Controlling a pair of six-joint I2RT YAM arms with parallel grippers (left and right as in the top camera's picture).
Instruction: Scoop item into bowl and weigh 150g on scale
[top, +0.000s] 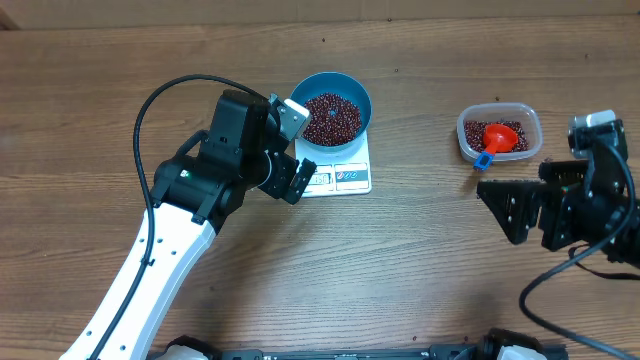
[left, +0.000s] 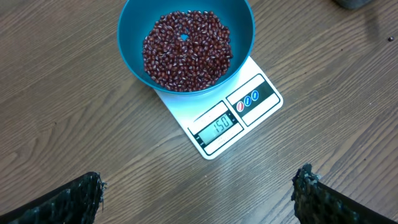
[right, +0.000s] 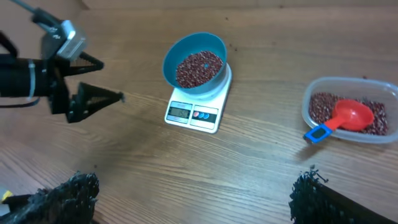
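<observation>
white digital scale (left: 249, 102) reads 150 under round blue bowl (left: 129, 37). left tool (left: 199, 202), right tool (right: 193, 199) released, empty; keep both off it.

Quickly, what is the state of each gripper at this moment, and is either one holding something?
Left gripper: jaws open, holding nothing.
Right gripper: jaws open, holding nothing.
</observation>
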